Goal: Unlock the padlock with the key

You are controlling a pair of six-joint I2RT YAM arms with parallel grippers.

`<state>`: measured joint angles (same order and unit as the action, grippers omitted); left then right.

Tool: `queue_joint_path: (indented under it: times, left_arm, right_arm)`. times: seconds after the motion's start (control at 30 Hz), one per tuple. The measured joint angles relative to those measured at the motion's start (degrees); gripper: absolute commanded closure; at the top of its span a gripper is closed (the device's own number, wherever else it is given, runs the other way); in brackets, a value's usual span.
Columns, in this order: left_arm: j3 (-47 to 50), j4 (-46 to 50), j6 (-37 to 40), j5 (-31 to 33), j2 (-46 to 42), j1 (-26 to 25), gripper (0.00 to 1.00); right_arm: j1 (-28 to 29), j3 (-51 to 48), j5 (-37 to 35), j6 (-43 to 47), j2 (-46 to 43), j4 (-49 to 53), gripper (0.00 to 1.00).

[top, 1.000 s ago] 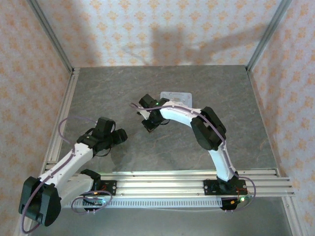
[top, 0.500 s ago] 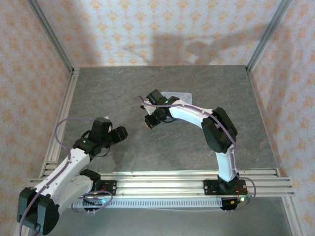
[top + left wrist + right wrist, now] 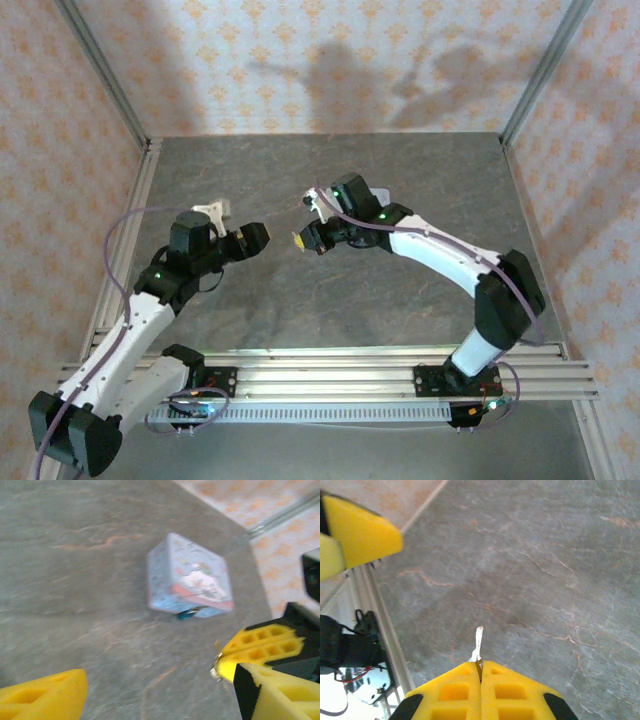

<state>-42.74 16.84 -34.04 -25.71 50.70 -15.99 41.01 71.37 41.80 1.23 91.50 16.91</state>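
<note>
Between the pressed-together pads of the right hand (image 3: 481, 669), the key (image 3: 478, 642) is sticking out blade-first, pinched for aiming. Facing it, the left hand (image 3: 252, 238) is hovering spread, carrying nothing. Padlock (image 3: 192, 613) (tiny, dark) is showing at the lower edge of the pale blue tin (image 3: 190, 575) on the bench (image 3: 75, 580), likely awaiting a steadying grip.

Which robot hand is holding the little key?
The right gripper: it is pinched shut on the silvery key. The left gripper is open, holding nothing.
</note>
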Motion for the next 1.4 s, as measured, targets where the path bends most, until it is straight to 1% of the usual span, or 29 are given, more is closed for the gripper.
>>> queue_joint_path:
  times: [0.13, 0.2, 0.4, 0.5, 0.6, 0.77, 0.87, 1.0, 1.37, 1.4]
  left_arm:
    - [-1.9, -5.1, 0.0, -6.2, 3.7, -0.2, 0.38]
    - [-1.9, -6.9, -0.3, -8.2, 5.7, -0.8, 0.43]
    - [-1.7, -13.4, -0.4, -12.7, 10.2, -4.7, 0.47]
    - [-0.4, -18.2, -0.8, -14.0, 10.3, -4.7, 0.5]
    - [0.3, -21.1, -1.7, -14.7, 10.7, -4.7, 0.53]
    - [1.9, -24.9, -3.3, -15.5, 11.8, -4.7, 0.63]
    - [2.8, -25.9, -3.9, -15.7, 12.3, -4.7, 0.63]
    - [3.5, -26.8, -4.5, -15.7, 12.6, -4.7, 0.6]
    - [3.8, -28.2, -5.2, -17.3, 14.4, -4.7, 0.61]
    - [3.8, -28.2, -5.2, -17.4, 14.4, -4.7, 0.63]
  right_arm:
    - [-0.3, -2.5, 1.9, -0.7, -3.3, -2.6, 1.0]
    - [-0.6, -3.1, 2.4, -0.8, -4.1, -3.3, 1.0]
    - [-1.9, -4.3, 3.5, -1.2, -5.7, -4.4, 1.0]
    - [-2.0, -4.3, 3.5, -1.2, -5.8, -4.3, 1.0]
    - [-2.0, -4.4, 3.7, -1.2, -5.9, -4.3, 1.0]
    - [-2.0, -5.4, 4.1, -1.2, -6.0, -4.5, 1.0]
    - [-2.0, -5.8, 4.3, -1.2, -6.0, -4.6, 1.0]
    - [-2.0, -5.9, 4.7, -1.4, -6.0, -5.2, 1.0]
    - [-2.0, -5.9, 5.6, -1.7, -6.0, -5.9, 1.0]
    - [-2.0, -5.9, 5.7, -1.9, -6.0, -6.0, 1.0]
